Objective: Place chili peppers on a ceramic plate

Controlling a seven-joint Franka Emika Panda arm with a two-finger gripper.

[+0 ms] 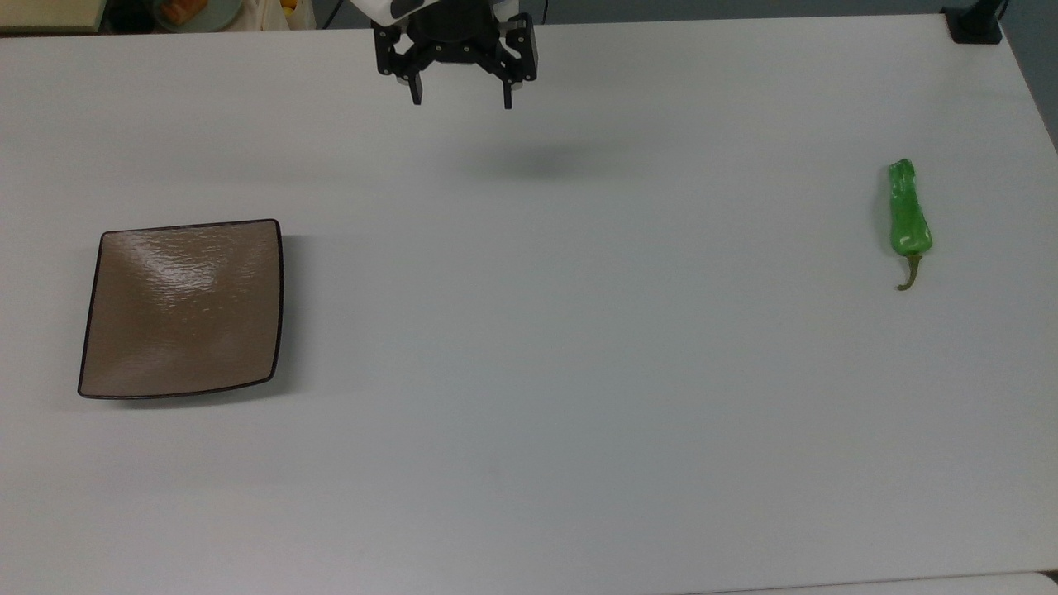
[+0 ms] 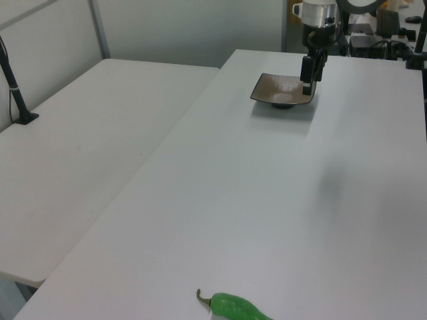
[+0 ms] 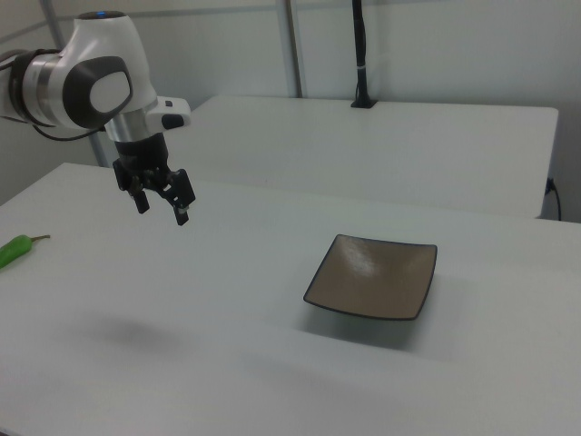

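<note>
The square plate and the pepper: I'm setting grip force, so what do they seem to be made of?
The square plate looks like glazed ceramic: glossy tan-brown, rippled highlights, thin dark rim. Hard and slick, probably. The pepper has a shiny, slightly wrinkled green skin and a thin brownish stem; it could be fresh or a plastic replica, which the look leaves open.

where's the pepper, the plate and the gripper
pepper (image 1: 907, 216), top view, middle of the green body
plate (image 1: 183, 307), top view, bare centre
gripper (image 1: 461, 97), top view, midway between the open fingertips
</note>
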